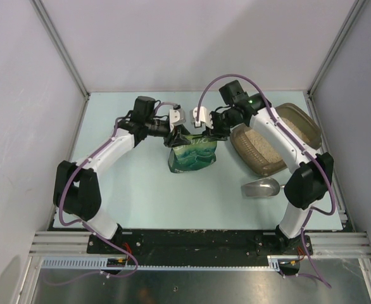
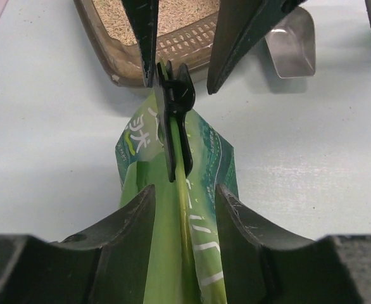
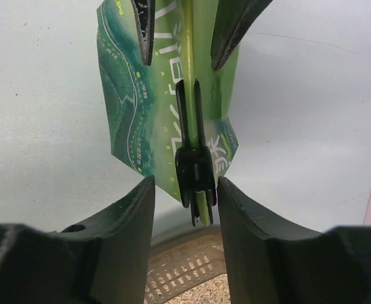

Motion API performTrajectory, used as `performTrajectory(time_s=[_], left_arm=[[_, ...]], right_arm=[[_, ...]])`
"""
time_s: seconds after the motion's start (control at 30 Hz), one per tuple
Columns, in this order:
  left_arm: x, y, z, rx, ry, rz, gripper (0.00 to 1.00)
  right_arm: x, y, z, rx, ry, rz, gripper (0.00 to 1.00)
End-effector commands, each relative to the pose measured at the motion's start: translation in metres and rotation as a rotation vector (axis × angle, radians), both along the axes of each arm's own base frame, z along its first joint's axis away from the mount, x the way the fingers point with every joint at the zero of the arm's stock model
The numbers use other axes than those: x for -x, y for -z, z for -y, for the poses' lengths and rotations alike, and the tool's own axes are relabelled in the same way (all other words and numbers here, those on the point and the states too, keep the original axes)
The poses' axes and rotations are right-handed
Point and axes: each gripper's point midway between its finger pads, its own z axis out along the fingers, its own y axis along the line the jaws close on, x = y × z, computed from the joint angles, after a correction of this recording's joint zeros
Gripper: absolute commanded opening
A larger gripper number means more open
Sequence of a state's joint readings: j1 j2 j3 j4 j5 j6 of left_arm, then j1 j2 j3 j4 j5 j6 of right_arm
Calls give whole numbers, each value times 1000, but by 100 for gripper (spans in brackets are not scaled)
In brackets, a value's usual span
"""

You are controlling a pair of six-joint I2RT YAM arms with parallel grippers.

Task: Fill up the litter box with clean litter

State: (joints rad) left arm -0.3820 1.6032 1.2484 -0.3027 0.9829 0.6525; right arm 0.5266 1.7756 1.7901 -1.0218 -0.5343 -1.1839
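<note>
**A:** How is the filling going?

**B:** Pale clean litter (image 1: 258,149) is lying in the litter box (image 1: 302,123), which is sitting right of the green bag (image 1: 192,158). The left tool (image 2: 187,196) and right tool (image 3: 181,63) are both standing open astride the bag's clipped top, holding nothing. Pouring is looking finished.
</note>
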Motion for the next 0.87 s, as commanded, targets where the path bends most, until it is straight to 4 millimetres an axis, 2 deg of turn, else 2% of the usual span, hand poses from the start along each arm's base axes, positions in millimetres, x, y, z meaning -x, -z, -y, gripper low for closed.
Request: performTrajectory(time_s=[0.0,0.1,0.17,0.2,0.23,0.27,0.3,0.33,0.37,0.43,0.47,0.5,0.57,0.6,0.77,0.8,0.83], left_arm=[[-11,-37,-1,29,-48,52,48],[-17,-50,-3,38,-100,29,54],[-23,-58,-6,38,-137,38,62],[-24,-62,-7,39,-147,49,66],[-28,-64,-9,33,-170,53,92],[-30,-69,-9,36,-180,59,99],[-31,-71,-10,39,-192,56,100],[-35,-72,-12,37,-210,52,100],[-37,-77,-12,43,-221,54,100],[-41,-82,-16,51,-252,37,100],[-47,-83,-19,46,-283,44,100],[-50,-85,-21,50,-309,35,100],[-64,-89,-32,46,-387,49,100],[-68,-90,-36,50,-419,36,100],[-96,-104,-64,93,-551,37,100],[-101,-108,-69,103,-584,35,100],[-107,-123,-75,124,-612,60,100]], right_arm=[[-8,-27,-1,-65,70,46,50],[-9,-47,4,-124,115,54,61],[-9,-54,7,-166,172,27,70],[-16,-66,10,-203,204,55,77],[-18,-65,14,-223,266,23,84],[-23,-68,17,-244,309,15,95],[-38,-79,25,-283,378,57,100],[-41,-78,28,-324,477,0,100],[-55,-88,30,-379,539,30,100],[-81,-96,56,-430,770,68,100],[-92,-99,61,-501,893,58,100],[-106,-99,84,-496,1050,123,100],[-119,-100,98,-516,1202,164,100],[-125,-99,113,-494,1295,221,100],[-133,-93,115,-446,1352,277,100],[-136,-106,116,-469,1361,303,99],[-139,-114,116,-488,1364,317,100]])
